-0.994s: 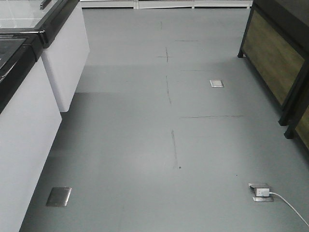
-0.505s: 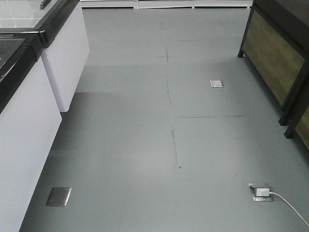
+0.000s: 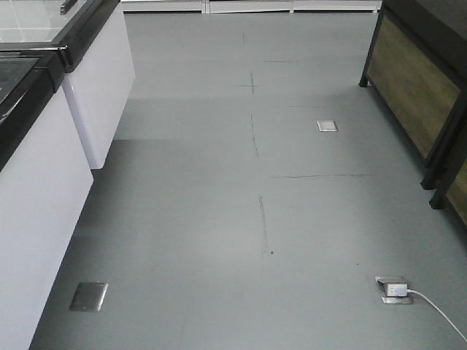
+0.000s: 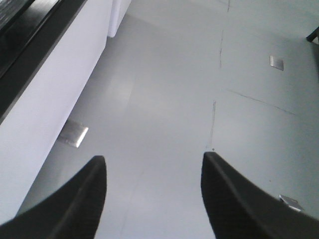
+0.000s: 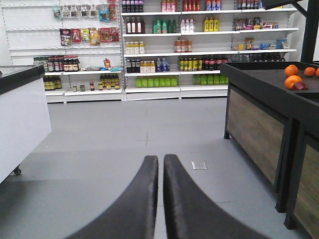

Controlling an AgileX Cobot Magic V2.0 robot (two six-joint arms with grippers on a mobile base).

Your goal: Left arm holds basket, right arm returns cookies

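Observation:
Neither the basket nor the cookies show in any view. In the left wrist view my left gripper [image 4: 154, 160] stands open over bare grey floor, its two black fingers far apart with nothing between them. In the right wrist view my right gripper [image 5: 160, 158] is shut, its black fingers almost touching and holding nothing, pointing down the aisle toward the far shelves. No arm or gripper appears in the front view.
White freezer cabinets [image 3: 44, 182] with black tops line the left. A dark wood-panelled produce stand [image 3: 419, 87] with oranges [image 5: 292, 79] stands right. Stocked shelves [image 5: 164, 45] fill the far wall. Floor outlet plates [image 3: 327, 125] and a plugged white cable [image 3: 430, 306] lie on the floor.

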